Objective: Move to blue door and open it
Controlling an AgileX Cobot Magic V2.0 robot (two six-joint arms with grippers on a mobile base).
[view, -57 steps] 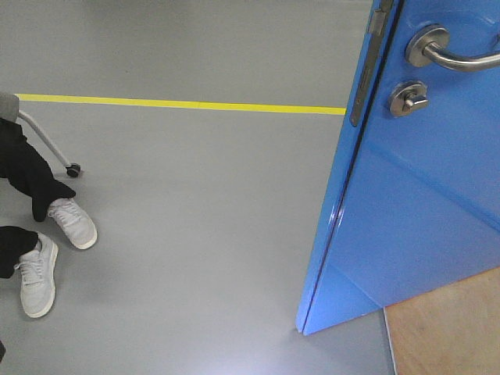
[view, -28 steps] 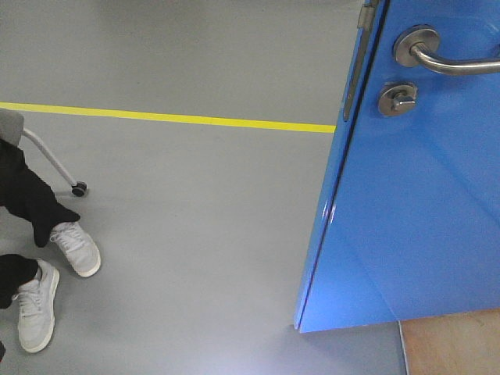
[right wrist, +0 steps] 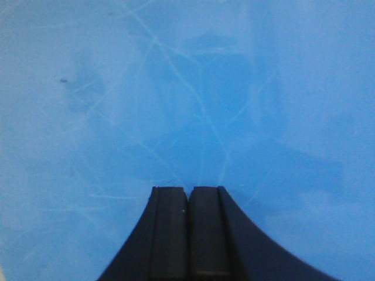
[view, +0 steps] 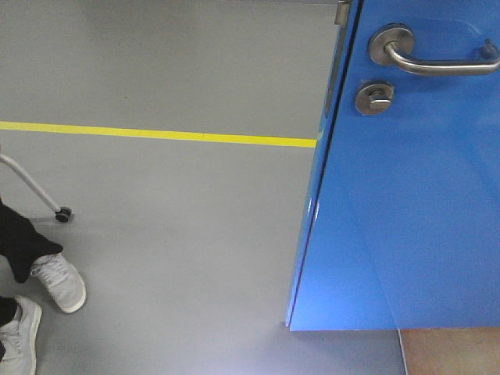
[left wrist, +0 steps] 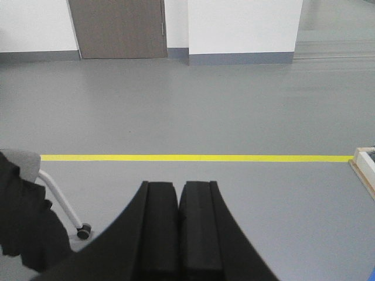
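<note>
The blue door (view: pixel 414 211) fills the right of the front view, standing ajar with its free edge toward the left. Its silver lever handle (view: pixel 426 58) and round thumb-turn lock (view: pixel 373 98) sit near the top, and the metal latch plate (view: pixel 342 12) shows on the edge. My right gripper (right wrist: pixel 188 188) is shut and empty, with its tips close to the door's scratched blue face (right wrist: pixel 176 88). My left gripper (left wrist: pixel 178 184) is shut and empty, pointing over the grey floor beside the door.
A yellow floor line (view: pixel 156 134) crosses the grey floor. A seated person's white shoes (view: pixel 58 281) and a chair leg with a caster (view: pixel 62 214) are at the left. A wooden base (view: pixel 453 351) lies under the door. A grey door (left wrist: pixel 117 28) stands far back.
The door has grown larger and shifted left in the front view, now more face-on. The person's shoes and chair caster have slid toward the lower left. The yellow line sits lower.
</note>
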